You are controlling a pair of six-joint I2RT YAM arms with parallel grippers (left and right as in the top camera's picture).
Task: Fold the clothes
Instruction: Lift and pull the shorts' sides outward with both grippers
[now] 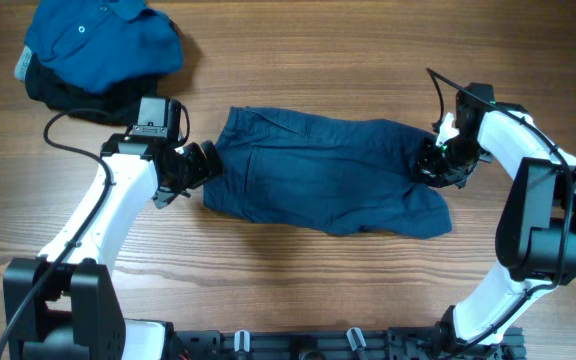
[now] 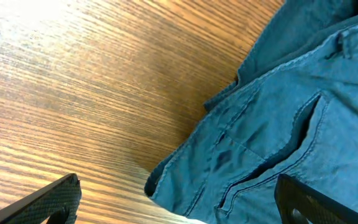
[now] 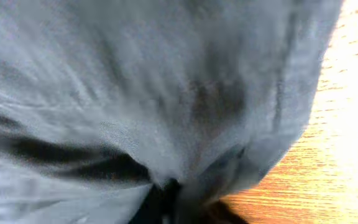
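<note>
Black left jaws: spread wide and holding nothing. In the left wrist view one of the fingertips (image 2: 45, 200) sits at 7 o'clock and the other at 5 o'clock, far apart.
Between the left jaws: a rumpled corner of the navy shorts (image 1: 328, 170) lies on the wood between the two tips. I see no contact with either tip.
Left jaws, place: seen from overhead, at the 9 o'clock end of the shorts, right at the edge of the cloth.
Right jaws: down on the cloth at the 3 o'clock end of the shorts. Blurred navy fabric fills the right wrist view, gathers into a dark fold at 6 o'clock and hides the fingers. The jaws are nearly shut on the cloth.
Navy shorts: across the middle of the worktop (image 1: 298, 60), long axis from 9 to 3 o'clock, wrinkled but mostly flat. A slit pocket (image 2: 306, 127) shows close to the left jaws.
Left arm (image 1: 98, 215): white, rising from the 7 o'clock corner to its jaws. A black cable (image 1: 53, 125) loops off its 10 o'clock side.
Right arm (image 1: 538, 190): white, rising from 5 o'clock along the 3 o'clock edge and bending inward to the shorts.
Blue polo shirt (image 1: 103, 45): crumpled in the 10 o'clock corner of the worktop, buttons facing up, well apart from the shorts.
Black garment (image 1: 78, 98): under the polo shirt, showing along its 6 o'clock edge, near the left arm's wrist.
Worktop: brown wood, with the grain running from 9 to 3 o'clock.
</note>
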